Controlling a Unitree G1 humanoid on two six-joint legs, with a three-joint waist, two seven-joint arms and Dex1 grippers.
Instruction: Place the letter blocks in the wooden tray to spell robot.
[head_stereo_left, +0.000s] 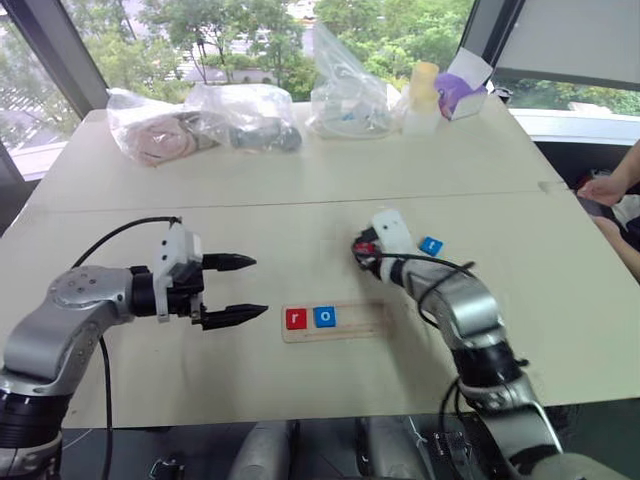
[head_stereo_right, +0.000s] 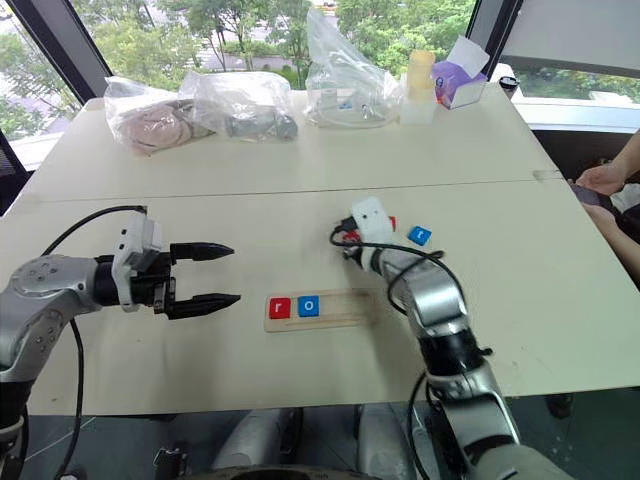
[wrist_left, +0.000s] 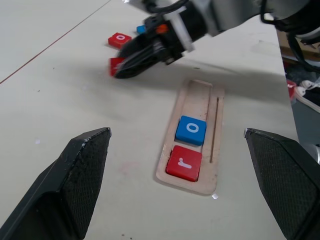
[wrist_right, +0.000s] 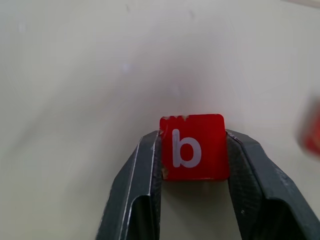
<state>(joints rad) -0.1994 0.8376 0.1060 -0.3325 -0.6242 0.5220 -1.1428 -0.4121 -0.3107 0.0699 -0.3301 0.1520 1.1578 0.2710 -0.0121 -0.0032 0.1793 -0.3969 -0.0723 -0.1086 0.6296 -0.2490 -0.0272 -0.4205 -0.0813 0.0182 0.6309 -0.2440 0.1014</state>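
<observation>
Tray (head_stereo_left: 350, 322): long, shallow, pale wood with rounded ends and a thin groove along one side; lies flat on the surface (head_stereo_left: 300, 210), between the two arms.
Red "r" tile (wrist_left: 184, 162): flat, glossy square with a white letter; sits at the tray's left end.
Blue "o" tile (wrist_left: 191, 130): same make; sits just right of the "r" in the tray. The rest of the tray is bare wood.
Red "b" tile (wrist_right: 193, 146): pinched edge to edge in the right pincer (wrist_right: 192, 165), whose textured grey-black fingers press its two sides; arm bent, wrist angled down, beyond the tray.
Blue tile (head_stereo_left: 431, 245): on the surface just right of that pincer.
Red "o" tile (wrist_left: 119, 39): on the surface beyond the pincer.
Left pincer (head_stereo_left: 237, 290): black, pointed fingers spread wide, empty, level, aimed toward the tray's left end.
Surface: smooth, matt, cream.
</observation>
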